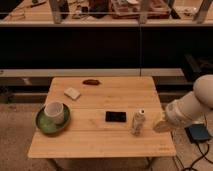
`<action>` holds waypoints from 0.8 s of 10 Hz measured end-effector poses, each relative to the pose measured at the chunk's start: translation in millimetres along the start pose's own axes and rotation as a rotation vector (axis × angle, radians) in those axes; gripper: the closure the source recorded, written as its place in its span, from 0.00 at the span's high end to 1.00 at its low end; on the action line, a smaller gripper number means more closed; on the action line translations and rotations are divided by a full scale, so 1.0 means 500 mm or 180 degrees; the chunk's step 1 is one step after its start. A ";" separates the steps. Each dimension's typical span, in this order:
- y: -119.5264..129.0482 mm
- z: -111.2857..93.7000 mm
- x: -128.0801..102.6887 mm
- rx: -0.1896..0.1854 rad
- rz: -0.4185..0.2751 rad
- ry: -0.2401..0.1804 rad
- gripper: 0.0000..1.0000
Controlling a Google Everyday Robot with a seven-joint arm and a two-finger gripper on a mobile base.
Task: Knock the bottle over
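Note:
The bottle (138,121), small, slim and clear with a white cap and pale label, stands upright on the wooden table (100,145), near its right front part. My gripper (160,124) is at the end of the white arm that reaches in from the right. It is above bottle height, just right of the bottle by the table's right edge. A gap seems to lie between the gripper and the bottle.
A white mug (55,112) stands on a green plate (44,125) at the left. A black flat object (115,116) lies left of the bottle. A pale block (72,93) and a reddish-brown object (91,82) lie farther back. A blue object (199,133) is on the floor at the right. A dark counter runs behind the table.

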State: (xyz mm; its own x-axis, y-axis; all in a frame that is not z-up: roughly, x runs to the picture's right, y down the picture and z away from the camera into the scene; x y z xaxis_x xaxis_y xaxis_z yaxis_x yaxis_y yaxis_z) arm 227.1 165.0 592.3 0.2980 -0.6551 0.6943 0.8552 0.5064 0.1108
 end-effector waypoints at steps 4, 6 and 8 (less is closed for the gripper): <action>0.069 0.045 0.011 0.0104 -0.0028 -0.0026 0.00; 0.080 0.068 0.018 0.0162 -0.0052 -0.0083 0.00; 0.082 0.091 0.027 0.0198 -0.0078 -0.0154 0.00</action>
State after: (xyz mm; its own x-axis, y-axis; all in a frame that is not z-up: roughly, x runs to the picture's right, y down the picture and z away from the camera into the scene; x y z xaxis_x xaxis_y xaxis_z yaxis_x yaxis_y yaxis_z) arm 247.0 202.4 638.6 0.2552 -0.6407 0.7241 0.8335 0.5254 0.1712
